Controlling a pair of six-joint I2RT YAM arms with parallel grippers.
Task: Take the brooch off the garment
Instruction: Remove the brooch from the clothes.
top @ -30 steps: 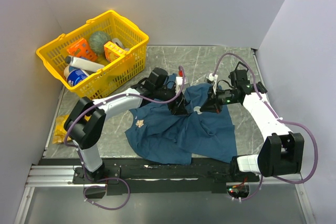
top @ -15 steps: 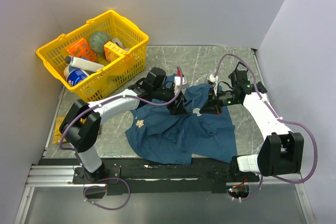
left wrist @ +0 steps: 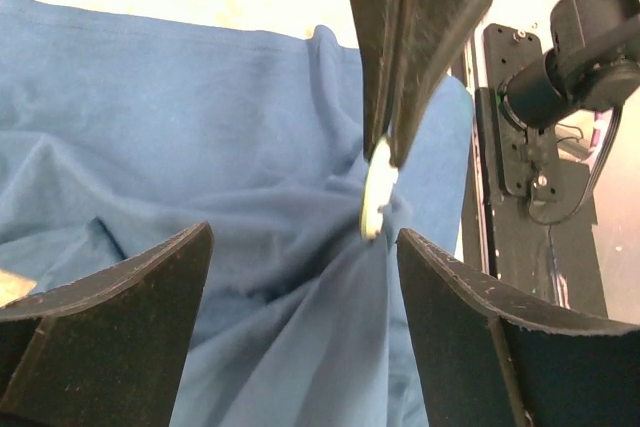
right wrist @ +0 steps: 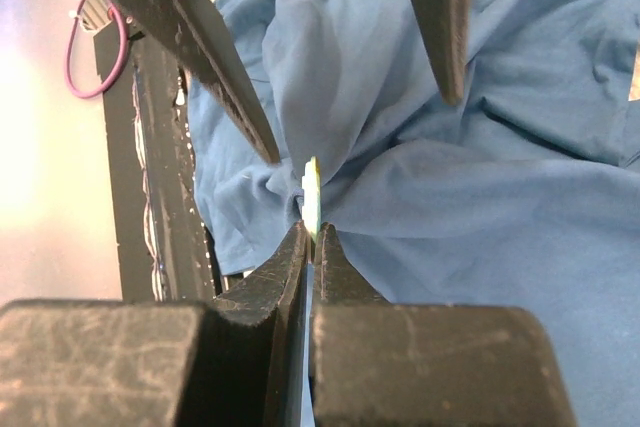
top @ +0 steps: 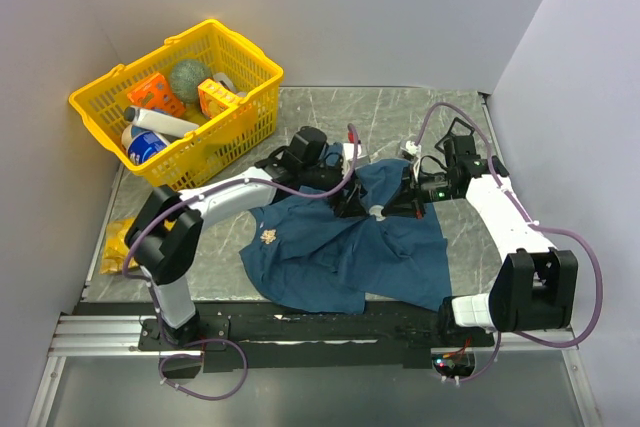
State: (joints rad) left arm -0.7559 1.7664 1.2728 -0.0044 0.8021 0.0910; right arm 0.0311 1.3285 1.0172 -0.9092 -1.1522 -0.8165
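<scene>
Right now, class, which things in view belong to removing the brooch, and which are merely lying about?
In the job: garment; pale brooch, pinched by the right gripper; left gripper, open, facing it.
Lying about: yellow basket with its contents; yellow packet left of the garment; gold leaf-shaped pin on the garment.
</scene>
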